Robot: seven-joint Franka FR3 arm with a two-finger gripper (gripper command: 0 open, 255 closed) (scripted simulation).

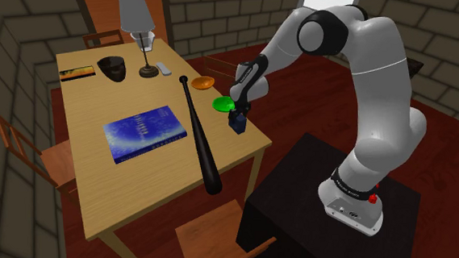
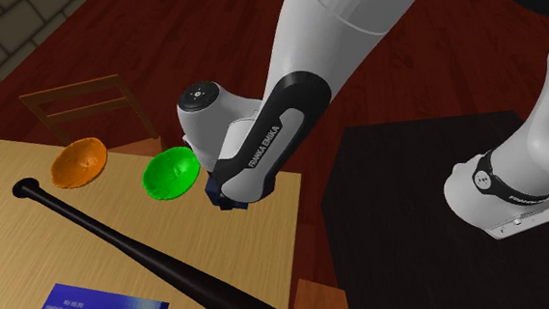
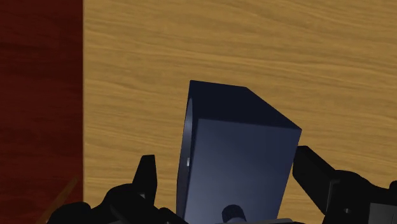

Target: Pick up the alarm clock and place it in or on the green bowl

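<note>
— What's lying on the worktop (image 1: pixel 93 180)?
— A black baseball bat (image 1: pixel 198 134) runs down the frame's middle, with a blue book (image 1: pixel 145 132) just left of it and an orange bowl (image 1: pixel 203 83) by its knob.
— And toward the upper left?
— A black pot (image 1: pixel 112 69) beside a lamp (image 1: pixel 146 70). A wooden chair (image 1: pixel 217 234) stands at the bottom edge.

One dark blue alarm clock (image 3: pixel 242 159) is counted right at the claw (image 1: pixel 240 113). Two small bowls are counted just beside the claw: one green bowl (image 1: pixel 222 104) and one orange bowl (image 1: pixel 203 83). Farther from it, one black bat (image 1: pixel 199 138), one blue book (image 1: pixel 145 133), one table (image 1: pixel 94 196) and four chairs (image 1: pixel 103 37) (image 1: pixel 56 161) (image 1: pixel 213 234) are counted.
</note>
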